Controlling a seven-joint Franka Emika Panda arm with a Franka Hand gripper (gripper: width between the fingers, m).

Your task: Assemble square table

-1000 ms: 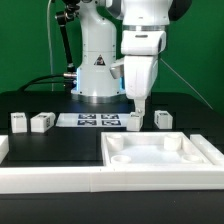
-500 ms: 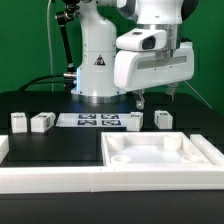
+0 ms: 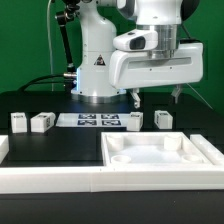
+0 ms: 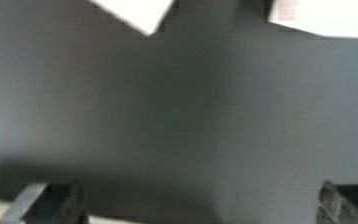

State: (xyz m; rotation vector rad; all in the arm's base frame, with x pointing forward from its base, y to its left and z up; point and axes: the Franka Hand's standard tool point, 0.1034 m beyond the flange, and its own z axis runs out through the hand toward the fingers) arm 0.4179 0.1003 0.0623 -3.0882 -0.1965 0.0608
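Observation:
The white square table top (image 3: 160,152) lies rim up at the front, toward the exterior view's right. Four white leg blocks stand behind it: two on the exterior view's left (image 3: 18,122) (image 3: 41,122) and two near the middle (image 3: 134,121) (image 3: 163,119). My gripper (image 3: 157,98) hangs open and empty above the two middle blocks, touching neither. In the wrist view the gripper (image 4: 201,205) shows two dark fingertips (image 4: 51,200) far apart over the bare black table. Two white corners (image 4: 137,12) (image 4: 327,15) show at the frame edge; I cannot tell what they are.
The marker board (image 3: 95,121) lies flat between the left and middle leg blocks. A long white rail (image 3: 50,178) runs along the front edge. The robot's base (image 3: 97,70) stands at the back, with cables on the exterior view's left.
The gripper has moved a little sideways and turned about its vertical axis, so its broad side now faces the exterior camera with the fingers spread wide.

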